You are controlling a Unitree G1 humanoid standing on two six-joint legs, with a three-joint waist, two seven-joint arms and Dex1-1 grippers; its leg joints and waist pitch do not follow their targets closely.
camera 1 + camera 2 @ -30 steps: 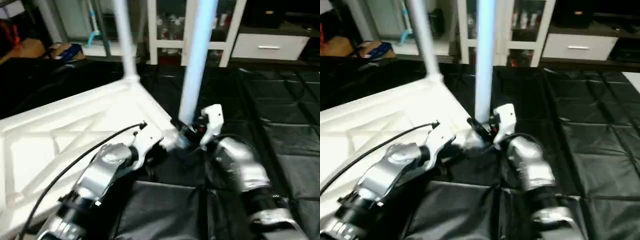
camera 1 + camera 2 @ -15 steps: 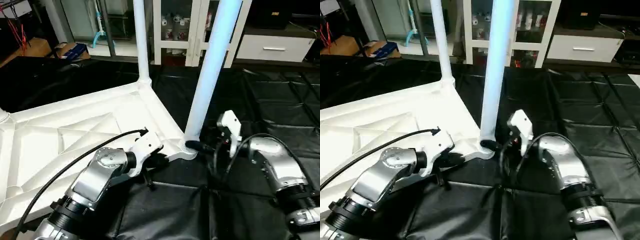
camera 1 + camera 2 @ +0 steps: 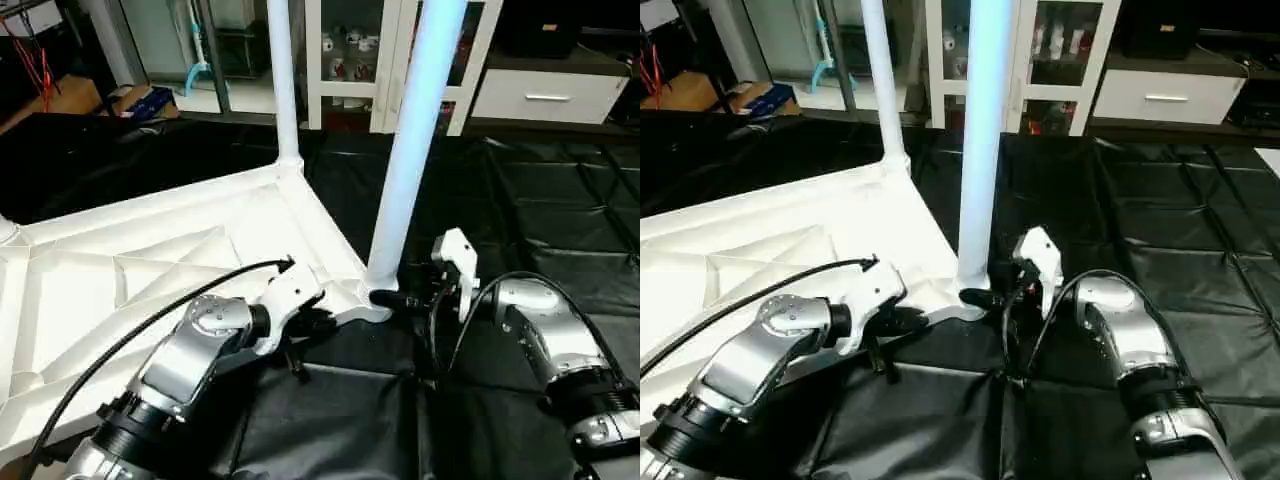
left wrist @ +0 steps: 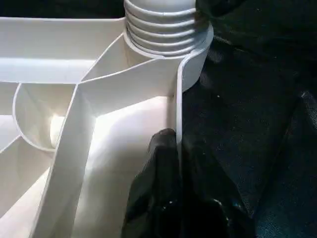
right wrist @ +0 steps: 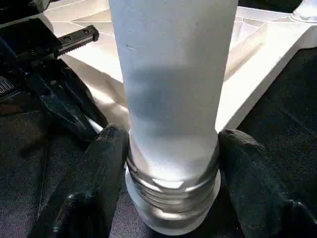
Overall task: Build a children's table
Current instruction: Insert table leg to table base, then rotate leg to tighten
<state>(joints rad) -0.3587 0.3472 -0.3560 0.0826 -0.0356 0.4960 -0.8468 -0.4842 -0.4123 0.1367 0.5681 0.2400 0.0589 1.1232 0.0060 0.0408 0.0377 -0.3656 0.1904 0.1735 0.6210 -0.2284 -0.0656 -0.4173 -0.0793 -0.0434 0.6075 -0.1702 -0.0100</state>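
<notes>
- Table top lying underside up on the black mat, ribs showing, near-right corner socket between the two grippers.
- Near leg standing upright in that socket, threads partly exposed above the collar in both wrist views; judged not yet fully screwed home.
- Far leg upright in the far corner socket.
- Left gripper clamped shut on the thin edge wall of the top, just beside the socket; bracing the top.
- Right gripper straddling the base of the near leg, one finger on each side against it; jaws spread to the leg's width, gripping the leg.
- To do well: keep the leg plumb while twisting, so the threads do not cross.
- Turn in short strokes, release, re-grip low near the collar.
- Hold the left clamp firm so the top does not spin on the slippery mat.
- Stop once the threads vanish into the socket.
</notes>
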